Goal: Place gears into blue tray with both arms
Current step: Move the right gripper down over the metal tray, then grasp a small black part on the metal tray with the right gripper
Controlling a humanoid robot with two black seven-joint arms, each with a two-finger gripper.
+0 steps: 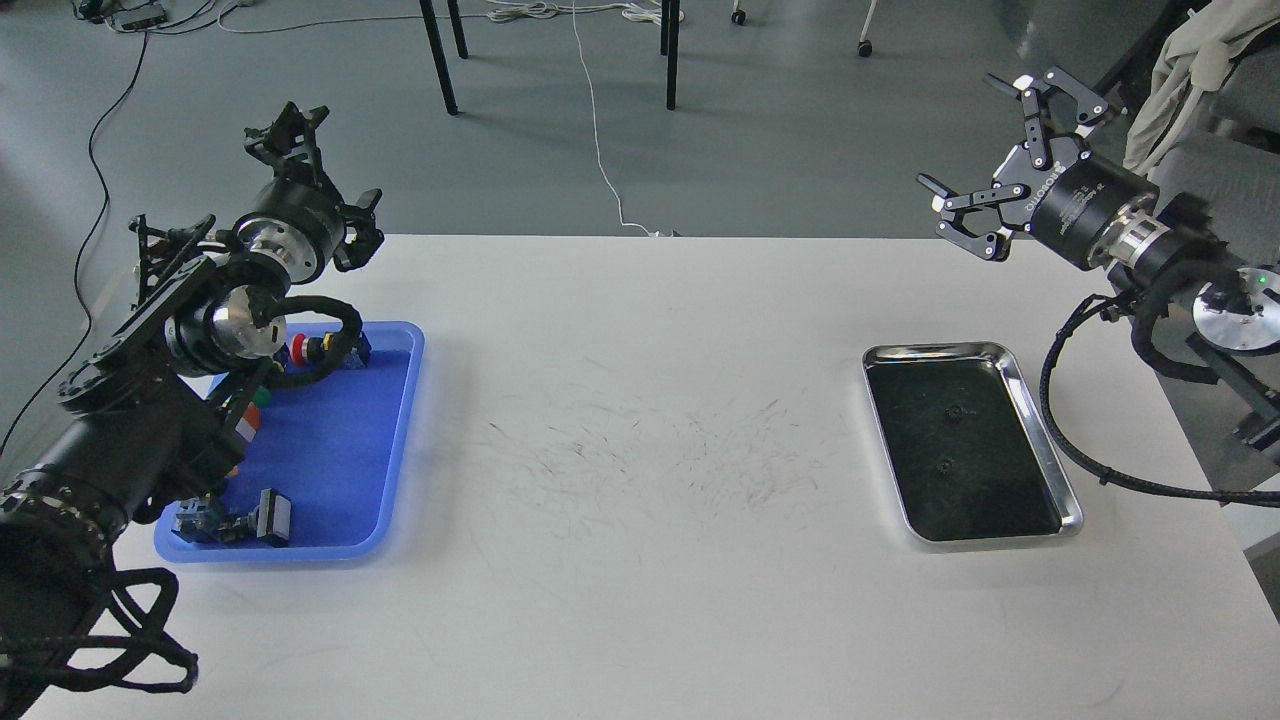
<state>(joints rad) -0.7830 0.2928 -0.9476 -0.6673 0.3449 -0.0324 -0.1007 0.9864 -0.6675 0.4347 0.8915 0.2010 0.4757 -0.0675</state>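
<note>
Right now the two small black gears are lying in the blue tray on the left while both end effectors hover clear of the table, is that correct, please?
Not quite: the head view shows the two gears lying in the silver metal tray on the right, not in the blue tray. The rest stands: the left end effector and the right end effector both hover clear of the table.

Shiny metal tray (1040, 425), scuffed matt table (640, 450)

Single head view, high and forward-down over the white table (640, 480), arms at both edges.
</note>
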